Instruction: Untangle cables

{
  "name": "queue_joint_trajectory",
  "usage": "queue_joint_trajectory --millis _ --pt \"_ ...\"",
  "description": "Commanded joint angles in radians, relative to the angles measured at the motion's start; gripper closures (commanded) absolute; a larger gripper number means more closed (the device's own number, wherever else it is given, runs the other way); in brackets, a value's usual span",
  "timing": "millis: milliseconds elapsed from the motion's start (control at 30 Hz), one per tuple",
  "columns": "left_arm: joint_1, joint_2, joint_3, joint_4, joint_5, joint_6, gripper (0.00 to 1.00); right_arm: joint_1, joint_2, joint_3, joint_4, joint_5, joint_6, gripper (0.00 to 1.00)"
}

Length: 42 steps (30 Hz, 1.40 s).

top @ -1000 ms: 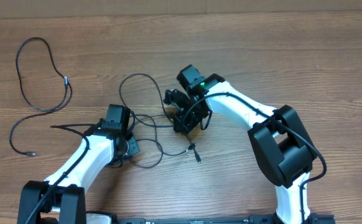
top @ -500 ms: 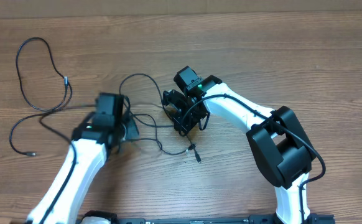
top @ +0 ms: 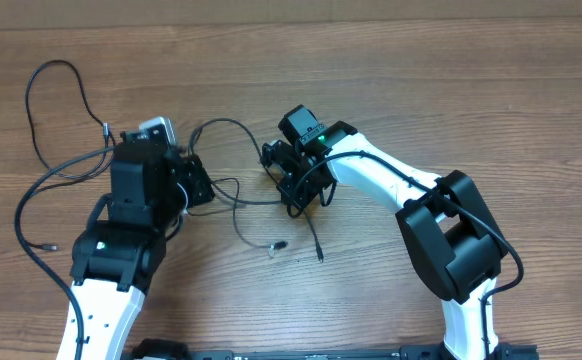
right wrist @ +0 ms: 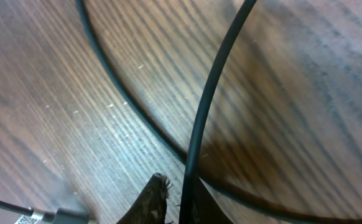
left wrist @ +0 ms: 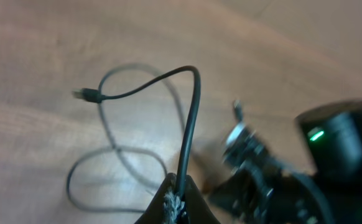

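On the wooden table, the left gripper and right gripper are each pinching the cables running between them.

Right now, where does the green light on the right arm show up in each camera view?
Overhead: green light near the centre, a little above the middle.
Left wrist: green light at the far right, about mid-height, blurred.
Right wrist: not in it.
Shared landmark: the wooden table, seen overhead, in the left wrist view and in the right wrist view.
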Motion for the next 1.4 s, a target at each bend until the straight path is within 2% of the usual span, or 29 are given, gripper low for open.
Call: queue_joint_trajectory --millis 0,167,333,633,833,933,967,1033,1067,1367 --pt "0.006 0.032 -0.007 -0.057 0.01 0.017 0.96 0.0 0.005 -0.012 0.011 0.029 0.008 0.88" --pt "0.006 0.109 -0.031 -0.169 -0.071 0.016 0.96 0.0 0.005 -0.012 0.012 0.029 0.008 0.86" --pt "0.006 0.232 -0.031 -0.235 -0.081 0.016 0.96 0.0 0.005 -0.012 0.015 0.029 0.008 0.84" --pt "0.005 0.479 -0.031 -0.253 -0.077 0.016 0.95 0.0 0.005 -0.012 0.015 0.029 0.008 0.79" --pt "0.006 0.605 -0.031 -0.253 -0.014 0.04 0.9 0.0 0.005 -0.012 0.016 0.029 0.008 0.76" --pt "0.006 0.608 -0.026 -0.261 0.005 0.077 0.8 0.0 0.005 -0.012 0.016 0.029 0.008 0.75" --pt "0.008 0.603 -0.016 -0.273 0.005 0.085 0.71 0.0 0.005 -0.012 0.016 0.029 0.008 0.75" --pt "0.011 0.597 0.015 -0.31 0.005 0.105 0.48 0.0 0.005 -0.012 0.016 0.029 0.008 0.75" --pt "0.014 0.595 0.033 -0.332 0.005 0.116 0.44 0.0 0.004 -0.012 0.016 0.029 0.008 0.74" --pt "0.035 0.59 0.264 -0.551 -0.005 0.132 0.42 0.0 0.005 -0.012 0.016 0.029 0.008 0.71"
